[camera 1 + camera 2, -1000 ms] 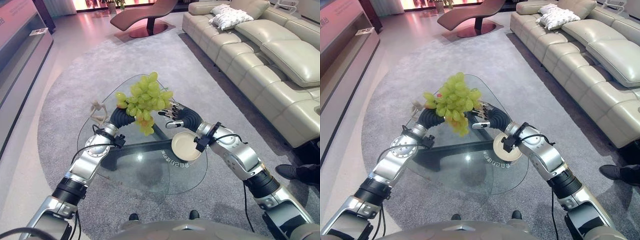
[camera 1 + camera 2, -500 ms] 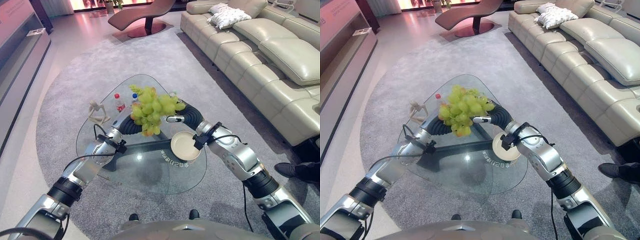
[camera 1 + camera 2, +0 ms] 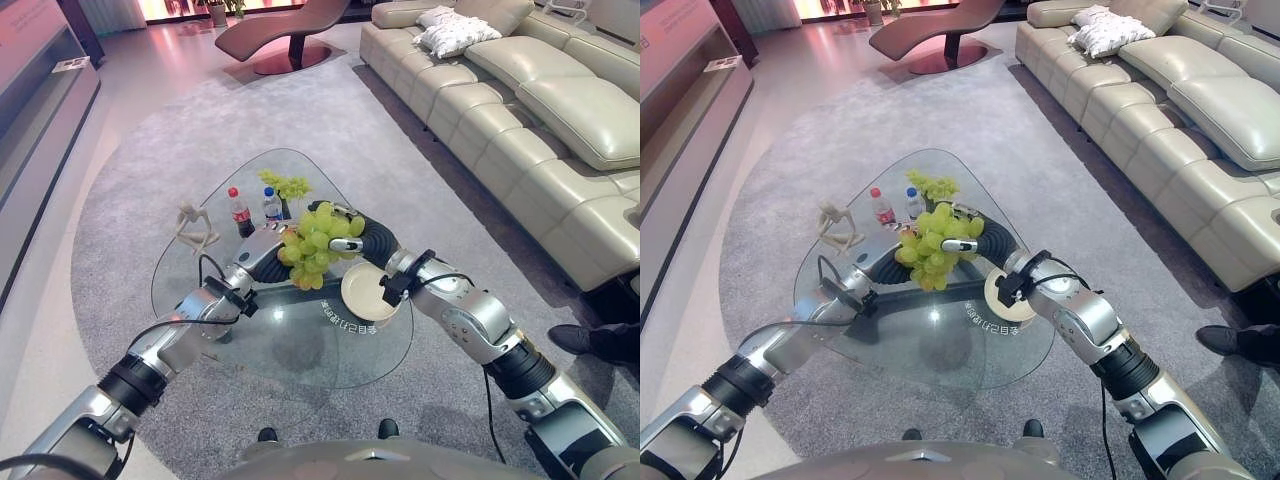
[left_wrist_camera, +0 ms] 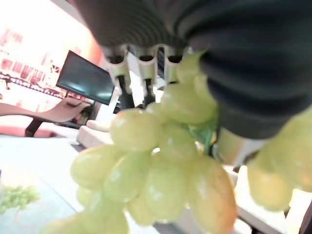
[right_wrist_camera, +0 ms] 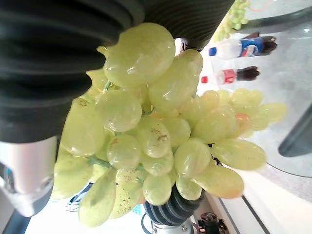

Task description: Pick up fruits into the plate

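Left eye view: the bunch of green grapes [image 3: 318, 245] hangs above the glass worktop [image 3: 290, 340], held by the left hand, with the right hand also at it. The left hand [image 3: 268, 255] meets the bunch from the robot's left, the right hand [image 3: 352, 232] from the right. The cream plate [image 3: 366, 297] sits on the worktop just beside the bunch, partly under the right forearm. The grapes are not in the plate.

Right eye view: two small bottles [image 3: 894, 206], a pale figurine [image 3: 835, 225] and a second bunch of green grapes [image 3: 933, 186] stand on the far part of the worktop, well apart from the plate.

Left wrist view: the silver fingers [image 4: 125, 83] reach down behind the grapes, and the dark cover presses against the bunch; the fingertips are hidden, but the hand holds the bunch.

Right wrist view: the grapes crowd against the hand's dark ribbed cover [image 5: 58, 48]. Whether the hand grips them cannot be determined.
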`<state>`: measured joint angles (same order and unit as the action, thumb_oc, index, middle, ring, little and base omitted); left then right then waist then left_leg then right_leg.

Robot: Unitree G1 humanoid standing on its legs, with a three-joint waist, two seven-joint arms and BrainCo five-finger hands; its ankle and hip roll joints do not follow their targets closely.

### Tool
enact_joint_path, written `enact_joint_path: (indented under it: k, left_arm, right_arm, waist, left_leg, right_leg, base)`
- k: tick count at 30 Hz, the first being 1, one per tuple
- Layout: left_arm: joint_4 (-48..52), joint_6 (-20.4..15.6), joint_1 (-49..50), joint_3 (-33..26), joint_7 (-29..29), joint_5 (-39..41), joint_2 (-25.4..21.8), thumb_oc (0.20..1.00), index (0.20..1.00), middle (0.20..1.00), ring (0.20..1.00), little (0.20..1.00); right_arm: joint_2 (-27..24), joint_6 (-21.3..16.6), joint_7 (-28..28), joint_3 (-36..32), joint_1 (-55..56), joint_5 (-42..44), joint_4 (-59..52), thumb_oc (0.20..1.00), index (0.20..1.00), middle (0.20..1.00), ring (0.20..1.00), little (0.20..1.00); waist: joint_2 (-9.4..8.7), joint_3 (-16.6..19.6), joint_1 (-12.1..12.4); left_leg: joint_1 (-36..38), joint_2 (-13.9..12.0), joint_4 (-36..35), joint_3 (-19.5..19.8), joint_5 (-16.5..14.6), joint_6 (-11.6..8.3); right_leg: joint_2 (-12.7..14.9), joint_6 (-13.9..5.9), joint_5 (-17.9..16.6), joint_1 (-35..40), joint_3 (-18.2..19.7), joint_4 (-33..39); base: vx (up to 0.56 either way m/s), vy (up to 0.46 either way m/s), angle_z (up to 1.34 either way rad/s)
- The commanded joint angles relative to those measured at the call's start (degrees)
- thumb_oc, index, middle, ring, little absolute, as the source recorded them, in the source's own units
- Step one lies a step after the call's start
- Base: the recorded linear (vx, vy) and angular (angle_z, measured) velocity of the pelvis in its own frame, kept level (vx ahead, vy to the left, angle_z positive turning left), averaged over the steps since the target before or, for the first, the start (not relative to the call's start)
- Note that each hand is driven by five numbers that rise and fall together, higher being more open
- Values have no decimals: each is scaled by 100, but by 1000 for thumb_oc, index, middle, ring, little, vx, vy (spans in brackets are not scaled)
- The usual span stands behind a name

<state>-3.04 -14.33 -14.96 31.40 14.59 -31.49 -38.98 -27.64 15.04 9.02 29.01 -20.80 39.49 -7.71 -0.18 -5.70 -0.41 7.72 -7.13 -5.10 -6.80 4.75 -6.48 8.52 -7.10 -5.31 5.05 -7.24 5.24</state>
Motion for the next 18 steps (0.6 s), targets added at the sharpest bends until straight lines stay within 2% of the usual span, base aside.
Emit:
enact_joint_path:
  k: [1,6,9,10,11,18]
  left_arm:
    - [-117,-52,-1165,272,357,-26,178,200,200,200,200,200]
    - [-157,219,-1254,194,737,-113,246,200,200,200,200,200]
    - [-114,311,-1284,77,757,-168,253,200,200,200,200,200]
    - [-57,359,-1314,43,691,-184,226,200,200,200,200,200]
    - [-50,376,-1334,50,667,-182,211,200,200,200,200,200]
    - [-36,435,-1421,154,394,-96,244,200,200,200,200,200]
  right_arm:
    - [583,-25,231,462,-706,435,-597,1000,1000,1000,1000,1000]
    - [655,204,333,615,-708,331,-582,1000,1000,1000,1000,1000]
    - [618,242,386,671,-658,247,-598,1000,1000,1000,1000,1000]
    - [589,216,343,673,-648,244,-615,542,542,542,542,542]
    - [575,130,305,667,-657,218,-609,200,200,200,200,200]
    - [652,-98,176,548,-706,-47,-600,200,200,200,200,200]
  waist:
    - [-165,94,-22]
    - [-176,88,-23]
    - [-193,81,-13]
    - [-202,81,-8]
    - [-206,85,-10]
    - [-184,93,-44]
  left_leg:
    - [-128,153,314,15,-781,233]
    - [-120,127,292,29,-757,227]
    - [-116,129,294,59,-759,231]
    - [-117,131,288,74,-756,228]
    - [-114,130,282,78,-752,226]
    - [-91,130,258,66,-749,222]
  right_leg:
    - [69,-124,645,137,-164,-385]
    - [33,-106,689,136,-131,-432]
    - [13,-89,711,156,-111,-441]
    - [12,-89,707,163,-112,-430]
    - [14,-92,701,165,-118,-424]
    - [34,-106,679,180,-136,-384]
  base:
    - [0,0,0]
    - [0,0,0]
    - [0,0,0]
    - [0,0,0]
    - [0,0,0]
    - [0,0,0]
